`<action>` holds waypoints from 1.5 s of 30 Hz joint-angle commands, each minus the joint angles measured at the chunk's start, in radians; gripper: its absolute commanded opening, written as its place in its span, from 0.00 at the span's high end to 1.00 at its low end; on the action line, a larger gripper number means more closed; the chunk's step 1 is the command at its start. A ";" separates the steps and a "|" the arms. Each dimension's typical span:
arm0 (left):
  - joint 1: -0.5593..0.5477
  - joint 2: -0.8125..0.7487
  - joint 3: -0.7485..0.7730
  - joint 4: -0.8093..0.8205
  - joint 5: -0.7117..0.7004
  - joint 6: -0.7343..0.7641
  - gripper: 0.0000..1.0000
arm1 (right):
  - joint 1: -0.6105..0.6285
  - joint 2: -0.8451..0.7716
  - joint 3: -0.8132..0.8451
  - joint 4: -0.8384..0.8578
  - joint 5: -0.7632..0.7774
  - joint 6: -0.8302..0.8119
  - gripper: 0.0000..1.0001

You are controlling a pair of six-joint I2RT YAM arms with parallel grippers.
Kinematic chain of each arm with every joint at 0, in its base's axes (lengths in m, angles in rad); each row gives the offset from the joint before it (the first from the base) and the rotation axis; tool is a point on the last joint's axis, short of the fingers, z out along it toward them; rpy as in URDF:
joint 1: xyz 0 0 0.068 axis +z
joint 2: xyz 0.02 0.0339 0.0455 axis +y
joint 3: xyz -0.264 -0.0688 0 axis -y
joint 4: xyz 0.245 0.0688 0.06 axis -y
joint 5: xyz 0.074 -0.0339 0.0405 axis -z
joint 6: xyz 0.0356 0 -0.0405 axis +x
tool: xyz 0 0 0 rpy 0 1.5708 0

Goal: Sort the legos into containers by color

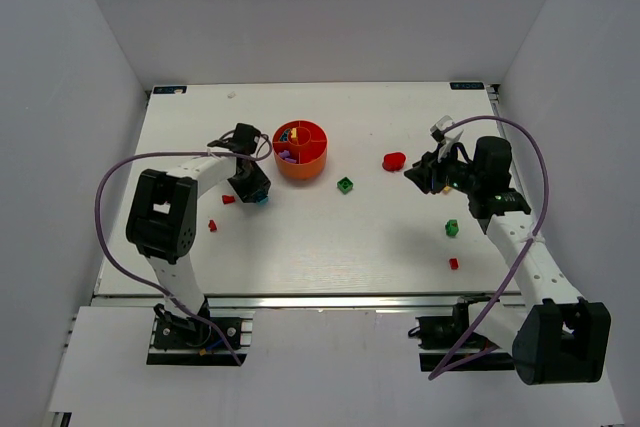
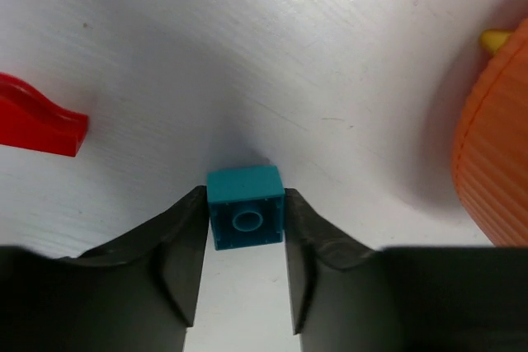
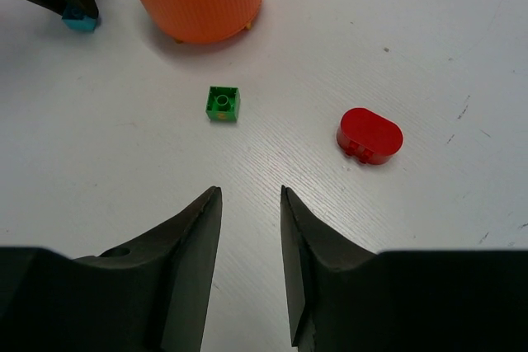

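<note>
**Left gripper pinching the cyan brick, right one hanging open**

Up close on the left wrist cam, both dark fingers are pressed against the sides of a cyan brick, with a round stud ring on the face toward the lens. So that jaw is clamped on the brick. It's down at table level, and I can't tell whether it's actually lifted off the surface. On the top cam this is all just left of the red-orange bowl, near it but not touching. A curved red piece lies off to the left of the brick, apart from it.

Right gripper hovers over bare table with its jaws parted and nothing between them. Ahead of it on its wrist cam I see a green brick and a rounded red piece. They're well apart from each other, both on the table outside the bowl.

Loose stuff on the top cam: a second green brick and a small red brick on the right side near the right arm, plus a red bit by the left arm.

Inside the bowl I can make out purple pieces in a wedge on the left side and something yellow near the central cup. It's too small to say more.
</note>
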 commanded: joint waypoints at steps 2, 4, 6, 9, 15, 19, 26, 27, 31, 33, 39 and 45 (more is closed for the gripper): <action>-0.003 -0.010 0.053 -0.009 -0.011 0.010 0.57 | -0.014 -0.019 0.013 0.010 -0.027 0.012 0.60; -0.003 -0.024 0.051 -0.003 -0.001 0.022 0.64 | -0.017 -0.021 0.012 0.010 -0.035 0.012 0.60; -0.003 -0.033 0.054 -0.002 0.019 0.054 0.74 | -0.020 -0.021 0.012 0.010 -0.038 0.014 0.61; -0.003 -0.064 0.065 0.020 0.062 0.156 0.87 | -0.028 -0.022 0.010 0.010 -0.044 0.014 0.62; 0.017 -0.330 -0.082 0.352 0.232 0.486 1.00 | -0.036 -0.026 0.009 0.008 -0.059 0.017 0.63; 0.026 -0.358 -0.072 0.481 0.292 0.602 1.00 | -0.039 -0.026 0.007 0.010 -0.069 0.018 0.63; 0.037 -0.176 0.128 0.518 0.456 0.776 1.00 | -0.047 -0.033 0.006 0.010 -0.076 0.018 0.64; 0.037 -0.153 0.149 0.517 0.475 0.790 1.00 | -0.051 -0.033 0.003 0.011 -0.076 0.018 0.64; 0.046 -0.041 0.284 0.497 0.482 0.803 0.98 | -0.056 -0.033 0.001 0.010 -0.086 0.018 0.65; 0.046 -0.021 0.309 0.500 0.487 0.792 0.97 | -0.059 -0.033 0.000 0.011 -0.087 0.019 0.65; 0.055 0.030 0.338 0.514 0.489 0.740 0.93 | -0.062 -0.029 -0.002 0.013 -0.089 0.015 0.65; 0.065 0.044 0.320 0.512 0.482 0.692 0.86 | -0.063 -0.024 -0.003 0.011 -0.092 0.015 0.65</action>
